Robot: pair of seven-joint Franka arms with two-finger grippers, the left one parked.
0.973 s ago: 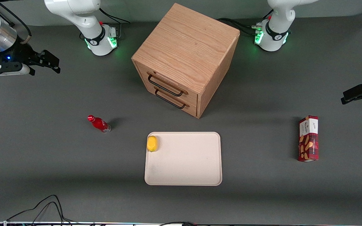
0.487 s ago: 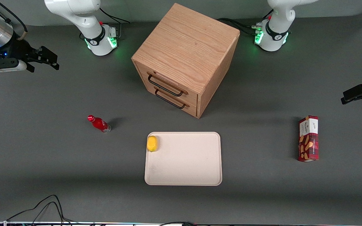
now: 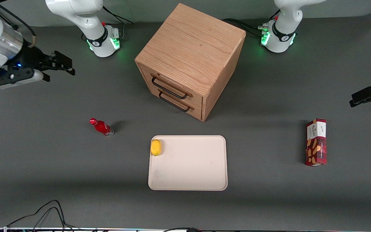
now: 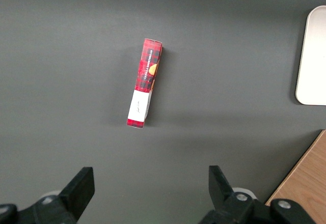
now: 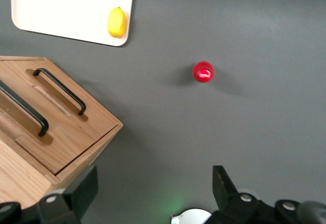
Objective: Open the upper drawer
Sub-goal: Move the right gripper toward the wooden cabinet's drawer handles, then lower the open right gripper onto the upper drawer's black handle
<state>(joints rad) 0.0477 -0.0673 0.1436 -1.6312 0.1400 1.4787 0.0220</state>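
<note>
Front view: the gripper [image 3: 63,66] hangs above the worktop [image 3: 43,161] toward the working arm's end, well apart from the cabinet [image 3: 190,48], fingers spread wide and empty. The upper drawer [image 3: 172,86] sits closed. Right wrist view: upper drawer [image 5: 23,119] flush with the cabinet front.

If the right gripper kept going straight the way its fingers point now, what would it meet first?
In the front view the right gripper is open, high toward the working arm's end, fingers aimed almost straight down at the worktop. It would probably meet the bare worktop below it; nothing shows between.
</note>
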